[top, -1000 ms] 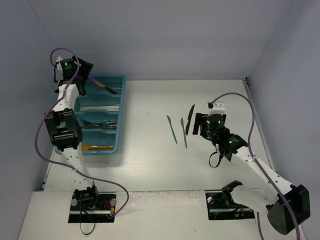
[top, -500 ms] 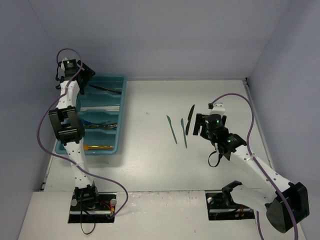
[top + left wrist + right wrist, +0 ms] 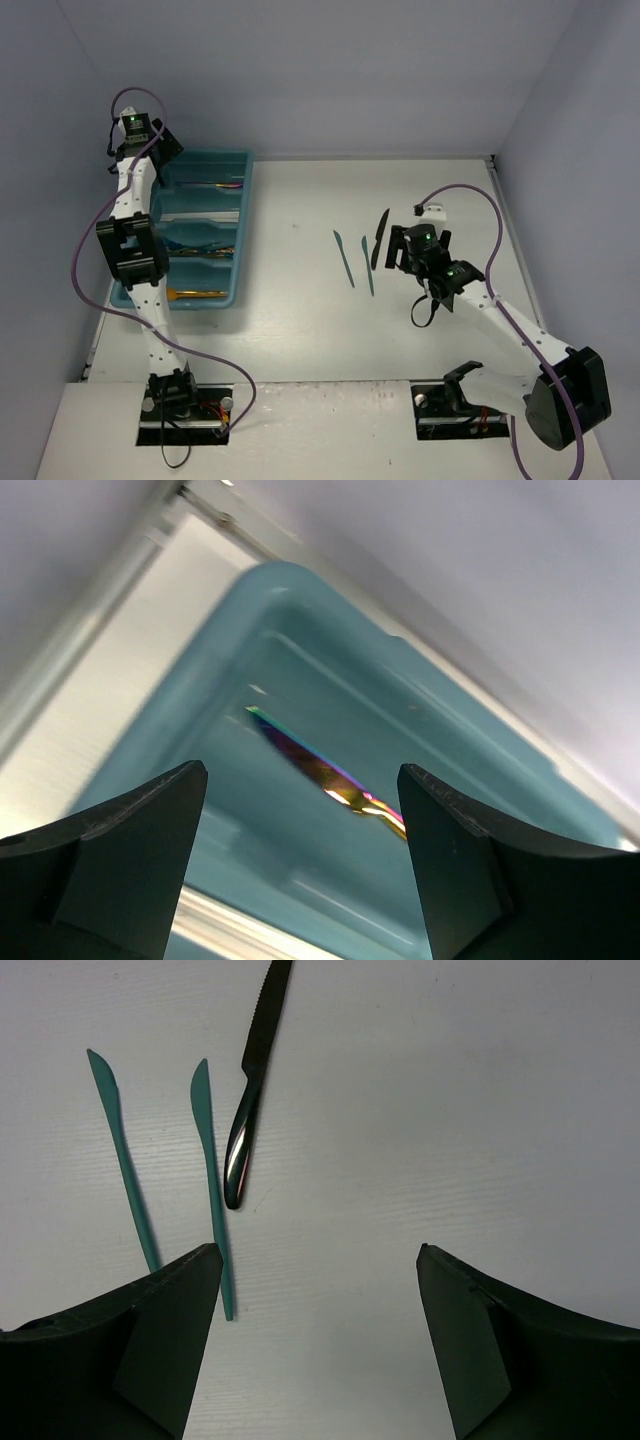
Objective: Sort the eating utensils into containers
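White table [image 3: 300, 300] holds teal tray [image 3: 243, 230], teal knives [image 3: 122, 1165], black knife [image 3: 250, 1090].

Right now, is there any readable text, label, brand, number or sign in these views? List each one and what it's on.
None: no word, label, brand, number or sign can be read in any view.
The teal tray, the iridescent knife, the black knife and the teal knife beside it are all plain.
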